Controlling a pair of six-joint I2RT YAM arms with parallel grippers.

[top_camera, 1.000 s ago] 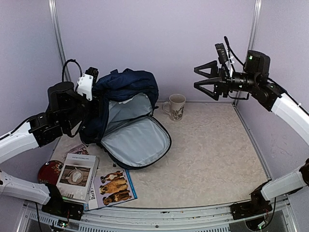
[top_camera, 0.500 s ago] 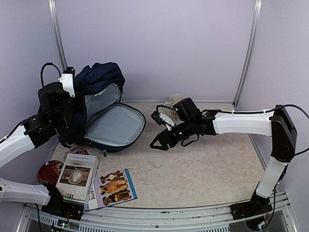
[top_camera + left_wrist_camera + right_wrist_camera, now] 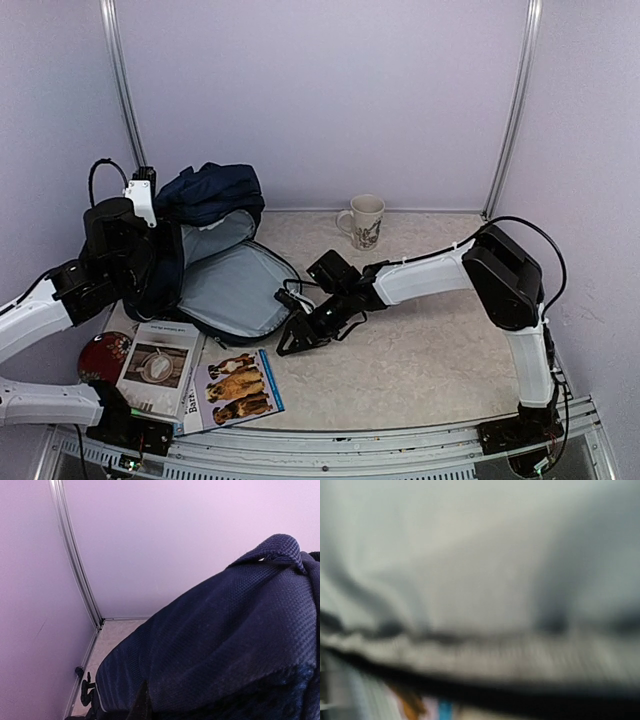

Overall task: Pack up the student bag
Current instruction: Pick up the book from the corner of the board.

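Lilac walls enclose a beige speckled table. At 9 o'clock the student bag is propped up and unzipped, with its grey-lined flap laid flat toward 4 o'clock. The left gripper is closed on the navy fabric at the bag's raised top. The right gripper is seen at the flap's 5 o'clock rim, jaws apart; contact with the rim cannot be told, as the right wrist view is blurred. A mug is noted at 12 o'clock, and books at 7 o'clock.
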